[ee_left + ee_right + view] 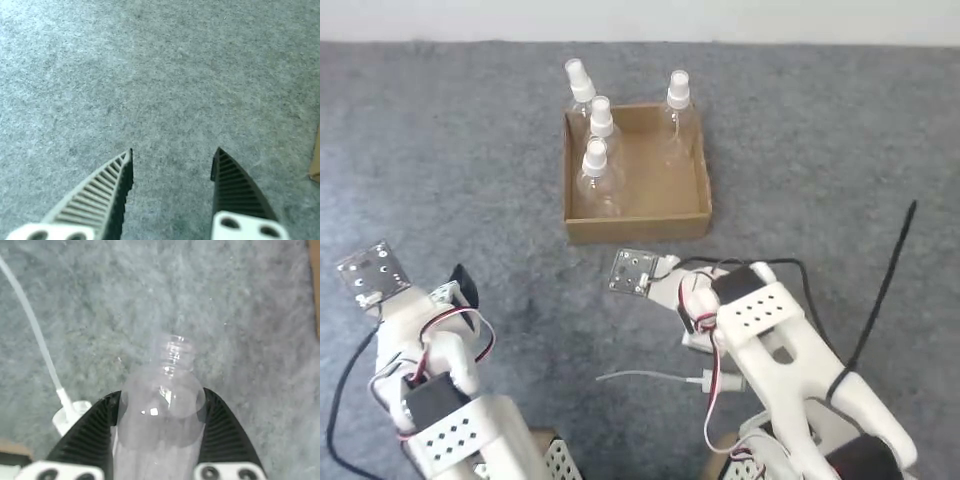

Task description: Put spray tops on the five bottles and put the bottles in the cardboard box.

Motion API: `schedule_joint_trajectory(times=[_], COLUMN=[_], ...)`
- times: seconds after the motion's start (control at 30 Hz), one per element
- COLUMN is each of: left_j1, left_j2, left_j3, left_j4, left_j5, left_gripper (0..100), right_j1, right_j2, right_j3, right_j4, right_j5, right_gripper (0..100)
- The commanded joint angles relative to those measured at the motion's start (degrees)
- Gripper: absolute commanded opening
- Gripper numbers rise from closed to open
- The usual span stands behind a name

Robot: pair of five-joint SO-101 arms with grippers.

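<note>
Grey carpet [470,150] is bearing the cardboard box [638,225] with four capped bottles [595,175]; we are working on the fifth bottle [165,425], clamped topless in our right pincer [162,395]. Our open left pincer [175,150], we are judging, must next fetch the spray top [70,415] lying near that bottle.

Cardboard box [638,228] upper centre, three capped bottles [594,165] crowding its left side, a fourth bottle [678,95] in the far right corner, right front of box floor bare, open carpet [440,150] either side, right gripper [160,394] with uncapped bottle [172,357] below box front, loose spray top [705,380] lower centre.
</note>
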Motion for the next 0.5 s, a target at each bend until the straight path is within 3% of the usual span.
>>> schedule_joint_trajectory(times=[0.0, 0.3, 0.47], left_j1=[-0.3, -0.3, -0.3], left_j2=[-0.7, -0.7, -0.7], left_j3=[-0.7, -0.7, -0.7], left_j4=[-1.8, -1.8, -1.8], left_j5=[-0.1, -0.1, -0.1], left_gripper=[24, 24, 24], right_j1=[-0.2, 0.0, 6.1], right_j2=[-1.5, -3.6, -13.8], right_j3=[-6.0, -9.8, -9.6], right_j4=[4.4, 9.6, 10.0], right_j5=[-2.5, -8.6, -8.5], right_gripper=[2.8, 2.8, 3.1])
